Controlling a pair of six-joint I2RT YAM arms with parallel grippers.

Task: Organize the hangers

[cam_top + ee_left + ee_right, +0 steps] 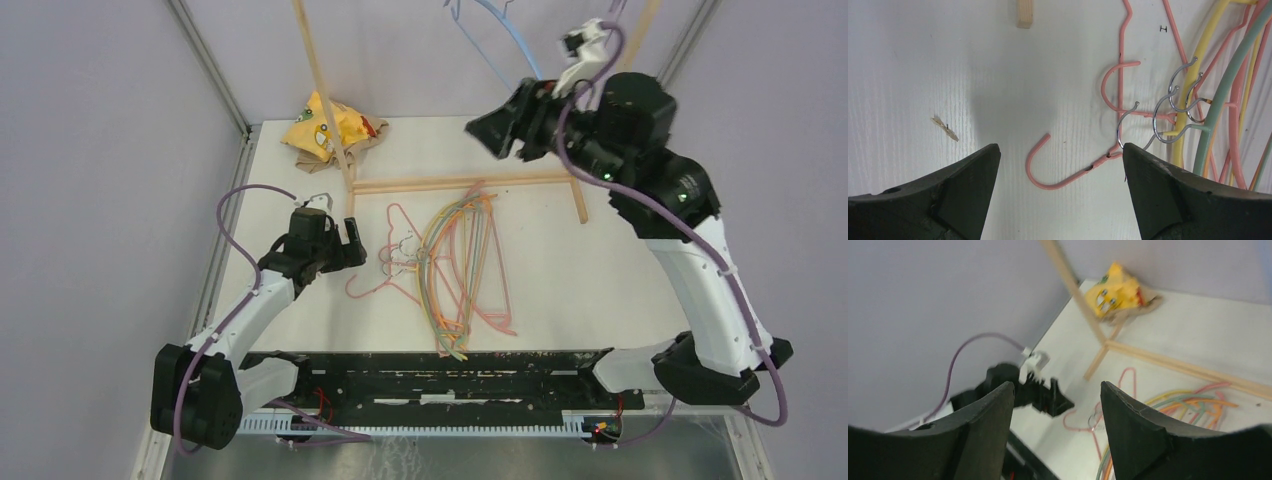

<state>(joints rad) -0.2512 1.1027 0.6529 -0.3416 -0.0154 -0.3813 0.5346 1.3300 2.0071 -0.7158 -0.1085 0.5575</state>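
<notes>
A pile of hangers in pink, orange, yellow and pale green lies flat on the white table, hooks toward the left. A light blue hanger hangs at the top of the rack. My left gripper is open and empty, just left of the pile. In the left wrist view a pink hanger's hook lies between my open fingers, with metal hooks beside it. My right gripper is open and empty, raised high over the rack's base bar. The pile also shows in the right wrist view.
A light wooden rack frame stands at the back, its base bar just behind the pile and an upright at the left. A crumpled yellow bag lies at the back left. A small wood splinter lies on the table.
</notes>
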